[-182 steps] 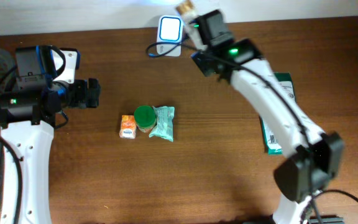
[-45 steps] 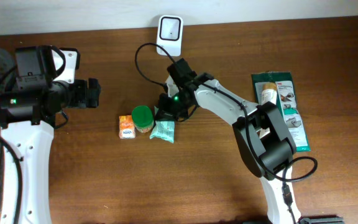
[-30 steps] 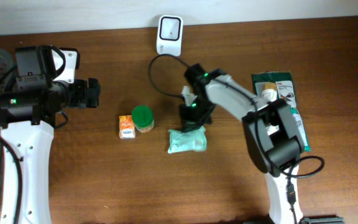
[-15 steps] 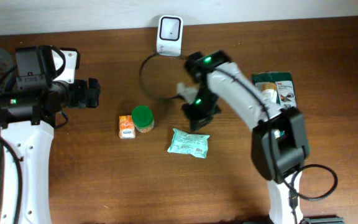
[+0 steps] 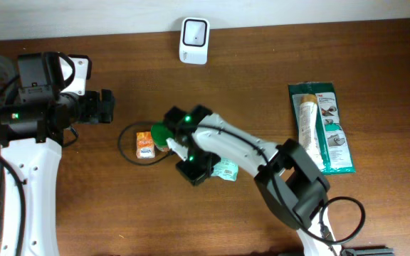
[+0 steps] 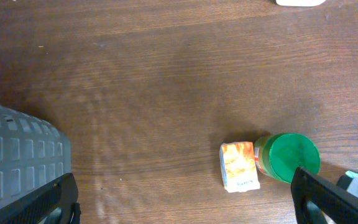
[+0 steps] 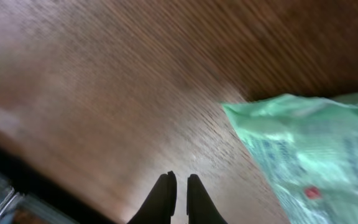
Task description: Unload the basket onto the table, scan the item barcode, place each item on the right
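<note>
The right end effector [image 5: 194,171] hovers over the tabletop [image 5: 84,199] with its 2 fingers pressed together, gripping nothing. The pale green pouch [image 5: 226,170] lies just beside it, well apart from the white scanner [image 5: 193,32]. For a clean pick it should probably open first, straddle one pouch edge, and avoid nudging the green-lidded jar [image 5: 164,133] and orange carton [image 5: 145,144] nearby. The left end effector [image 5: 106,107] stands spread wide, empty.
</note>
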`<state>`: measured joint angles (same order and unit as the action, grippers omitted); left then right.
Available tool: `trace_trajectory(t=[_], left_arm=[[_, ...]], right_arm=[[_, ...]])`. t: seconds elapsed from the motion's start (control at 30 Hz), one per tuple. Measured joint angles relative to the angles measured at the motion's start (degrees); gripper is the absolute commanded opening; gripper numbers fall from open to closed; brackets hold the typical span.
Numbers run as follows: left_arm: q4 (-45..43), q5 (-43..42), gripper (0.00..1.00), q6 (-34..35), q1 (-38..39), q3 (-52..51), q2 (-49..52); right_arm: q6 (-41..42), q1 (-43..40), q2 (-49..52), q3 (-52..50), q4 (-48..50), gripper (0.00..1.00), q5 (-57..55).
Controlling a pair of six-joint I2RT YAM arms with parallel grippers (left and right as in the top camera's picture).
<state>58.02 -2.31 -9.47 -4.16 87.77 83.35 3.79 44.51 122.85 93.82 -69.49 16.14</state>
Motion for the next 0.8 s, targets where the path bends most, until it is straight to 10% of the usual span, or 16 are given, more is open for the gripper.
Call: trace_trajectory(t=[0.6,0.8], left_arm=[[0.0,0.0,0.99,0.0,0.0,0.0,0.0],[0.0,0.0,0.99,0.0,0.0,0.0,0.0]], right_arm=[[12.2,-17.5,0.0,-0.7,14.1,0.09,-16.2],[4.8,-29.0,0.0,-0.7,10.1,0.48,-0.9]])
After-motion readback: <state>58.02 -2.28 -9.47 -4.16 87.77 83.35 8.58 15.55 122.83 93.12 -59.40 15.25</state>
